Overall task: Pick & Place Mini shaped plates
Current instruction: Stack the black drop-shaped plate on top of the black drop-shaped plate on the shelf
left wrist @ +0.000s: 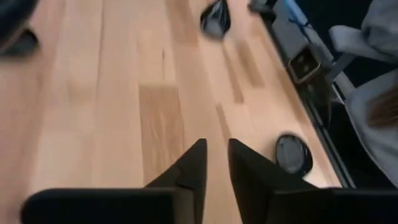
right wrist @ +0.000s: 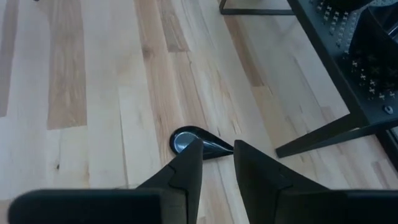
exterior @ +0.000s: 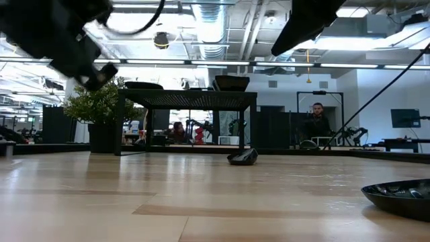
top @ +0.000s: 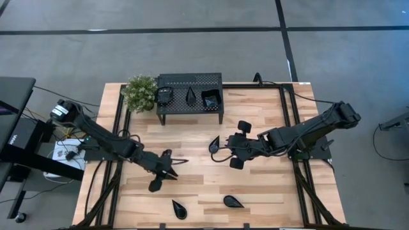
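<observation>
Right wrist view: the right gripper (right wrist: 216, 163) hangs with its fingers slightly parted and holding nothing, high above a teardrop plate (right wrist: 198, 142) whose pointed end runs across the gap between the fingertips. That plate lies mid-table in front of the rack (top: 190, 96), nearer the right arm. The left gripper (top: 171, 163), narrowly parted and empty, moves mid-table, with two more teardrop plates (top: 179, 208) near the front edge.

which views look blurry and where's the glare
Left wrist view: smeared throughout, the glossy black teardrop plate soft-edged. Right wrist view: sharp, a bright highlight on its black teardrop plate. Low view: ceiling lights glare, arms overhead dark. High view: even light.
</observation>
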Tool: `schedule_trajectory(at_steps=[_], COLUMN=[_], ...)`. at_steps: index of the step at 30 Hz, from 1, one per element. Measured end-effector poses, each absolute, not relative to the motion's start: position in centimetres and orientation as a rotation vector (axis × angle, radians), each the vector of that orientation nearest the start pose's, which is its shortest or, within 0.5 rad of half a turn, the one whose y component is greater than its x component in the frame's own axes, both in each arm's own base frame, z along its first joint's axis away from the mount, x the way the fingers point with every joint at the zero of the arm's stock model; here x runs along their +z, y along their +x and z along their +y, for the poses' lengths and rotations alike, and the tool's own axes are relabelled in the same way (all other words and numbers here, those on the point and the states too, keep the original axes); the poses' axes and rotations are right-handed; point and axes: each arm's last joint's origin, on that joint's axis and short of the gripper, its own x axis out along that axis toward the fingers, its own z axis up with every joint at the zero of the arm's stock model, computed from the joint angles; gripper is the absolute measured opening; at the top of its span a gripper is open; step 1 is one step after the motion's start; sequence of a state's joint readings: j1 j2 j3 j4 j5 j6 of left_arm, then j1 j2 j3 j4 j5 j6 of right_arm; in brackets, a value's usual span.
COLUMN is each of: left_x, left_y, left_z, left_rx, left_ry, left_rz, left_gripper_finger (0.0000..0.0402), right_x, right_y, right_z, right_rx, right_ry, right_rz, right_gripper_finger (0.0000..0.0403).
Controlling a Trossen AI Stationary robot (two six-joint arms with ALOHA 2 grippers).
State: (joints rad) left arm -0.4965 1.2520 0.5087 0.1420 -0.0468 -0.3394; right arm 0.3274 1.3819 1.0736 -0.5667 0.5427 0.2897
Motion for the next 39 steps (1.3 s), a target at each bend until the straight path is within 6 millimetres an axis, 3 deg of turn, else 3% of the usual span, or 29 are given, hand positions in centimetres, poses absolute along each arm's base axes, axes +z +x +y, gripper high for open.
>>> schedule_trajectory(at_steps=[5, 10, 19, 33, 39], left_x=[16.3, 14.8, 13.8, 11.0, 11.0], left_y=[20.4, 21.4, 24.6, 25.1, 24.9], left_z=[-12.1, -13.4, -15.9, -16.5, -16.9], left_rx=[-0.362, -0.503, -0.659, -0.614, -0.601], left_ry=[-0.214, -0.227, -0.217, -0.201, -0.239], left_rz=[0.636, 0.650, 0.754, 0.869, 0.878], left_gripper_finger=[0.0109, 0.0131, 0.0130, 0.0127, 0.0126], right_x=[27.4, 27.7, 27.8, 28.1, 28.3], right_y=[27.2, 27.5, 27.6, 28.1, 28.5], right_z=[7.6, 7.7, 7.7, 7.0, 6.0], right_rx=[-0.313, -0.307, -0.301, -0.260, -0.252], right_ry=[-0.090, -0.068, -0.076, -0.233, -0.285], right_rz=[0.744, 0.702, 0.689, 0.687, 0.680], right_gripper_finger=[0.0087, 0.0087, 0.0087, 0.0087, 0.0087])
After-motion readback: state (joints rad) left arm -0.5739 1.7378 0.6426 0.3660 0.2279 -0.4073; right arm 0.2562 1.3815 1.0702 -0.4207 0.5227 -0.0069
